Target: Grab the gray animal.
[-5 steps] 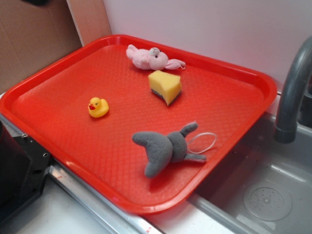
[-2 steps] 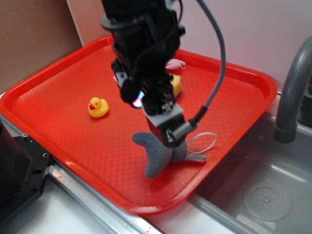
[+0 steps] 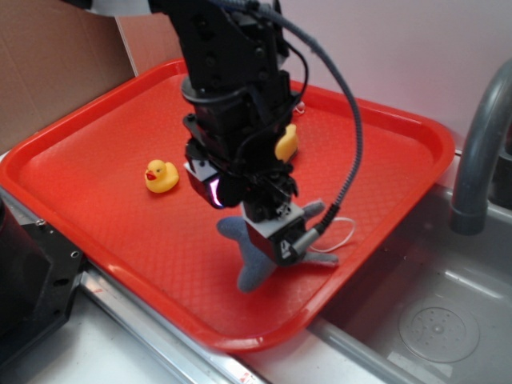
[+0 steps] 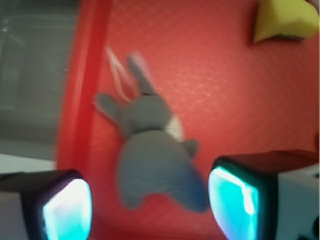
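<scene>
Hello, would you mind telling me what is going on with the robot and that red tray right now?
The robot arm is over the red tray, with its claw open above the gray animal. The toy lies flat between the two fingers, near the tray's edge, and is not gripped yet. A yellow duck and a yellow sponge sit apart on the tray, untouched.

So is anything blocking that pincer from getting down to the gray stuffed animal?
Nothing visible does. In the wrist view the pincer hangs open right above the gray animal, its two fingers on either side of the body with only bare red tray around it. The yellow sponge and duck sit well away.
</scene>
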You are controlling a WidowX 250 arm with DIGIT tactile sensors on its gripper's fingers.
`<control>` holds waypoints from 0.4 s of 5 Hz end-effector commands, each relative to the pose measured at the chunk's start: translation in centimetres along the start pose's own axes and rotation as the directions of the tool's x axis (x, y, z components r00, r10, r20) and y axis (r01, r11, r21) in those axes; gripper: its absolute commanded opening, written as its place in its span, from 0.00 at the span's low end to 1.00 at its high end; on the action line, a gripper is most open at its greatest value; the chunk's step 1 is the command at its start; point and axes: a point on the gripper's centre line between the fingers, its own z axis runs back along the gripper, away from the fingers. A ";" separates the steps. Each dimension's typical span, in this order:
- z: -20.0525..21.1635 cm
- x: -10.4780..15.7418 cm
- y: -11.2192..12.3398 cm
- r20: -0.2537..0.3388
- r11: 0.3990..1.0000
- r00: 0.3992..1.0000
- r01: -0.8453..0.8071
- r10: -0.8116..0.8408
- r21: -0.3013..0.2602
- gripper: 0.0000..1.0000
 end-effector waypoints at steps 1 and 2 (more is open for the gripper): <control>-4.1 2.5 -0.6 -0.062 0.986 0.985 0.155 -0.158 -0.055 1.00; -5.1 2.6 -1.6 -0.078 0.973 0.973 0.212 -0.219 -0.087 1.00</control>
